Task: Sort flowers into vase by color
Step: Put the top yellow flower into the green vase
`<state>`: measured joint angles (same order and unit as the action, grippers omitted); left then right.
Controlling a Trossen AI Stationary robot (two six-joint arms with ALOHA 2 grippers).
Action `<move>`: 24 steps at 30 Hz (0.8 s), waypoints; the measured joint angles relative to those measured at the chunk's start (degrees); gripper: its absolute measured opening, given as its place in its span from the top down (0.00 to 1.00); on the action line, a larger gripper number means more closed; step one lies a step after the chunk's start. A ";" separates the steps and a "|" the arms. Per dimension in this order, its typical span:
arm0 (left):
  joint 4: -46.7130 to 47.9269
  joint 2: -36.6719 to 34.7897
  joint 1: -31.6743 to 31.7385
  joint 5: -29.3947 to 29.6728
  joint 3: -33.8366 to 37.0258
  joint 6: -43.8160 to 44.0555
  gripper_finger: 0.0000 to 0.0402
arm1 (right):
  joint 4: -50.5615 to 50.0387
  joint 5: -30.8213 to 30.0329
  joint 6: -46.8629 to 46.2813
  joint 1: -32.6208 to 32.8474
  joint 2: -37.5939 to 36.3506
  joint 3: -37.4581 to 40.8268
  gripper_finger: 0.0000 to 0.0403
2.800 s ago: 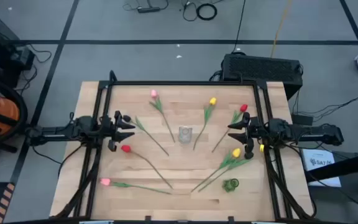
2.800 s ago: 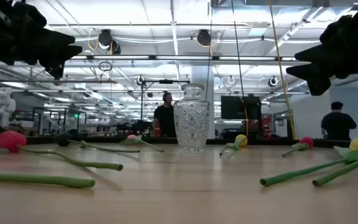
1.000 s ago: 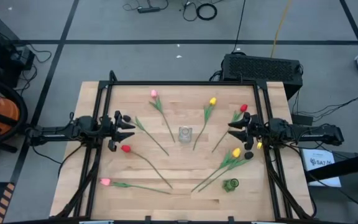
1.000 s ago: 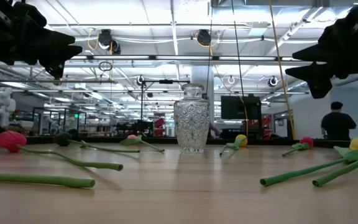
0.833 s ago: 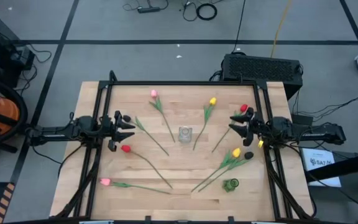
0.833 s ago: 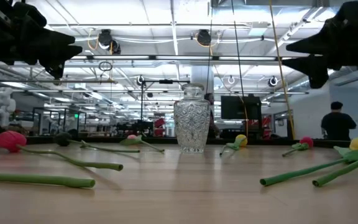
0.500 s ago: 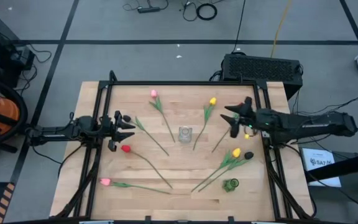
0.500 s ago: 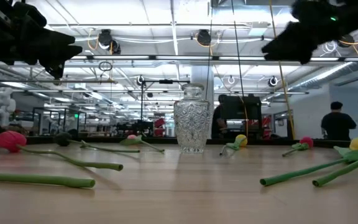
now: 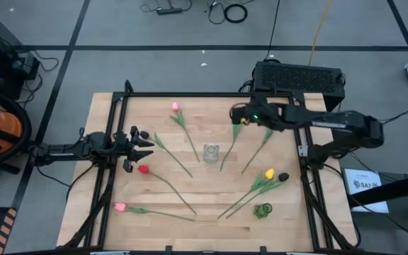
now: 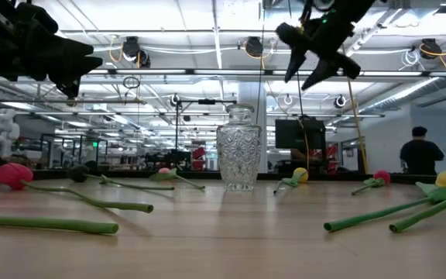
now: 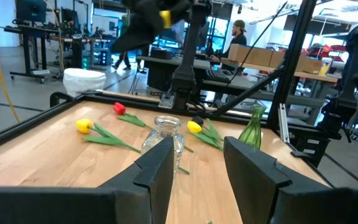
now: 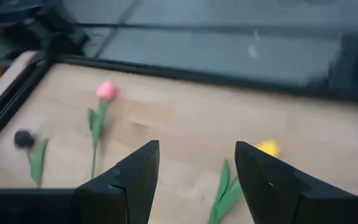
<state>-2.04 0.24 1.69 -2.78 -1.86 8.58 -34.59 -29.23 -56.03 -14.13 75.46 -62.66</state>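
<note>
Tulips lie flat on the wooden table around a clear glass vase (image 9: 211, 151) (image 10: 238, 147): pink (image 9: 175, 107), yellow (image 9: 268, 173), black (image 9: 283, 176), red (image 9: 143, 169), pink (image 9: 120, 207), yellow, black (image 9: 145, 133). My right gripper (image 9: 236, 117) (image 10: 304, 76) is open, high above the table over the far yellow tulip (image 9: 243, 115) (image 12: 267, 147). The right arm hides one red head. My left gripper (image 9: 147, 144) is open at the left edge, holding nothing.
A small green vase (image 9: 263, 210) (image 11: 252, 127) stands near the table's near right corner. A black frame (image 9: 204, 94) runs along the table's far edge and sides. People stand in the room beyond the table (image 10: 418, 155).
My right gripper has left the table's right edge, swung toward the far edge and the left, and risen; it now hangs over the far yellow tulip. It has turned about as the arm stretched out. No flower has moved.
</note>
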 joint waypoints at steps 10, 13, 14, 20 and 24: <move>0.02 -0.01 0.00 0.01 0.00 0.00 0.63 | -0.17 19.17 -12.96 -10.62 15.62 -1.19 0.50; 0.02 -0.01 0.00 0.01 0.01 0.00 0.63 | 0.59 22.00 -14.37 -12.05 19.54 -1.19 0.50; 0.00 -0.01 0.02 0.01 0.01 0.00 0.63 | 0.57 22.38 -14.83 -12.31 20.67 -1.19 0.50; 0.02 -0.01 0.02 0.01 -0.01 0.00 0.63 | 0.98 26.43 -15.51 -12.69 25.78 -1.19 0.50; 0.01 -0.01 0.00 0.00 -0.01 0.00 0.63 | 0.43 26.85 -15.57 -12.37 28.63 -1.19 0.50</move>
<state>-2.03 0.23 1.69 -2.78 -1.86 8.58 -34.16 -2.39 -71.60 -26.50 104.09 -63.86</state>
